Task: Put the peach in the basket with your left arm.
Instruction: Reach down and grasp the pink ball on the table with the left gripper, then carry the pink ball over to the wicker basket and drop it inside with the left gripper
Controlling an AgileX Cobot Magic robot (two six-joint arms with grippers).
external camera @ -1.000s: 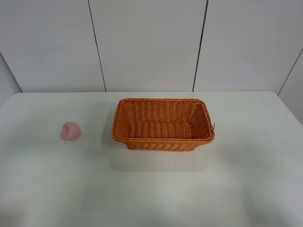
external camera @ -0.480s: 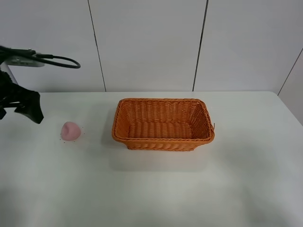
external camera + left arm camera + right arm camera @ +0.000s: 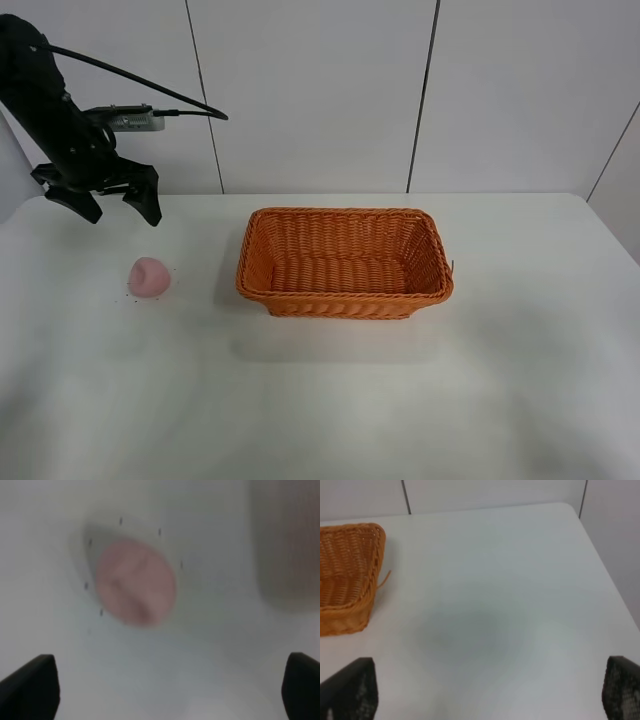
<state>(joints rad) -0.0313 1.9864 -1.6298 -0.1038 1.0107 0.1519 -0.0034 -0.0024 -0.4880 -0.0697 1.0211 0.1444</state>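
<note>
Only the high view shows the left arm (image 3: 55, 115). Its end effector (image 3: 122, 211) hangs wide open and empty near the far left corner of the counter (image 3: 330, 410). The peach (image 3: 149, 277) lies by the left edge, with open counter between it and the basket (image 3: 340, 303) mid-counter. The blurred left wrist view looks down on the peach, ungripped. The right wrist view shows the right end effector (image 3: 487, 692) spread wide and empty, over bare counter toward the right edge.
</note>
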